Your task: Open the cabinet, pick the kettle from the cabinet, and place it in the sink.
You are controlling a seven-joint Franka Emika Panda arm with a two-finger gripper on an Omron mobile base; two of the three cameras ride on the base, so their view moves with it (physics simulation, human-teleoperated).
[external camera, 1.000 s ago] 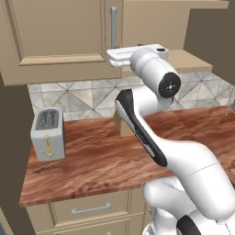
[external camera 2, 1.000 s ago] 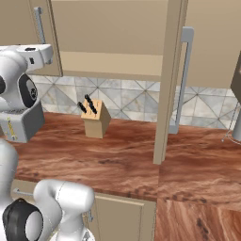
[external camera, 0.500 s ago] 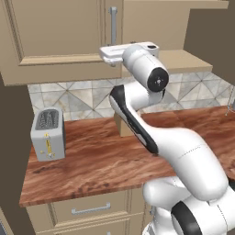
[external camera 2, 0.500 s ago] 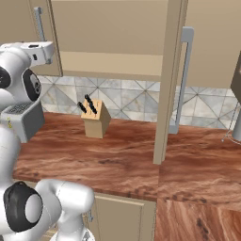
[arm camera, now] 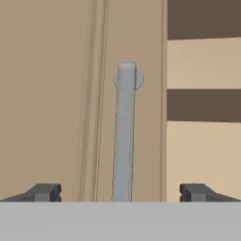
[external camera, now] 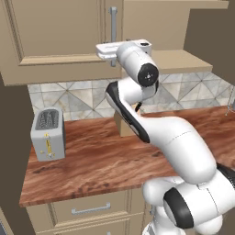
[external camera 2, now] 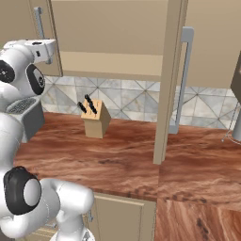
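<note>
In the hand view the two small dark finger tips of the two-finger gripper [arm camera: 120,192] stand at about 7 and 5 o'clock, spread wide with nothing between them; only their tops rise into the picture, the rest being cut off. Straight ahead of the gap, toward 12 o'clock, runs a long grey bar handle [arm camera: 124,134], its long axis upright in that view; its round upper mount shows, while its lower end is cut off at the picture's bottom. It sits on the closed left door of the beige wall cabinet with raised-panel doors [arm camera: 56,94], and whether the tips touch it cannot be told. To the right of the door edge, at 2 to 4 o'clock, the cabinet's inside shows as dark gaps above and below a pale inner shelf [arm camera: 202,63]; much of the interior is hidden by the door. From the left base view the white arm reaches up to that handle at 12 o'clock, and the hand covers the handle's lower part. Near, at 9 o'clock, a boxy grey toaster [external camera: 47,133] stands on the reddish-brown wood-grain counter [external camera: 92,160]. In the right base view a pale wooden knife block [external camera 2: 95,121] stands at 10 o'clock, and the cabinet's right door [external camera 2: 165,80] hangs swung open, edge-on, its bar handle vertical.
</note>
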